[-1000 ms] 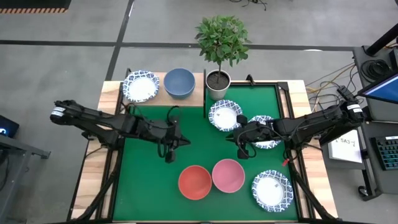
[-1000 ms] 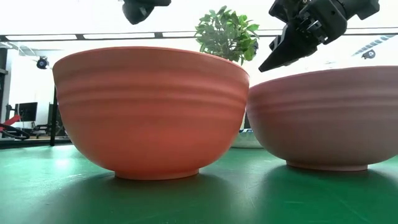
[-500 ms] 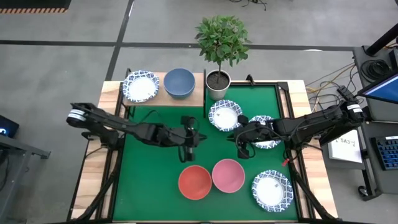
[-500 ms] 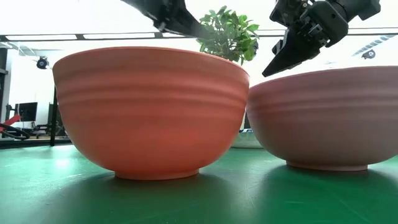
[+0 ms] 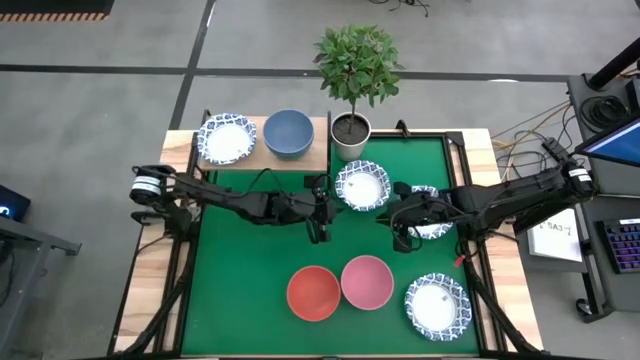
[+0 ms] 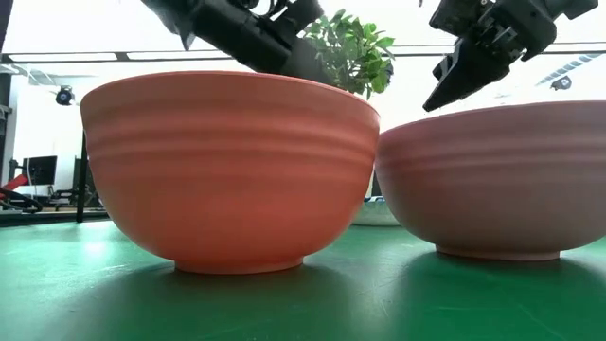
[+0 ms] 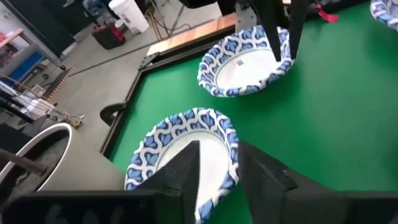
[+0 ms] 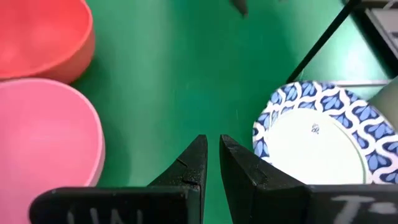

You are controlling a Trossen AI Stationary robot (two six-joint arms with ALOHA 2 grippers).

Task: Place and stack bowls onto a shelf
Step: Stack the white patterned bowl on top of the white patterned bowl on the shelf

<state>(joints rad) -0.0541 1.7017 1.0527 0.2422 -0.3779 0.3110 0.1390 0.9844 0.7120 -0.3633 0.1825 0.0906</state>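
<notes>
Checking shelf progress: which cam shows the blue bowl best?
High view. The blue bowl sits in full on the shelf, beside a patterned bowl. The low view is filled by the red bowl and pink bowl; neither wrist view shows it.

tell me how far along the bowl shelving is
Done: a white blue-rimmed bowl and a plain blue bowl sit on the bare-wood shelf. In hand: nothing; the left end effector nears another patterned bowl. Left: red, pink and three patterned bowls on the green mat.
</notes>
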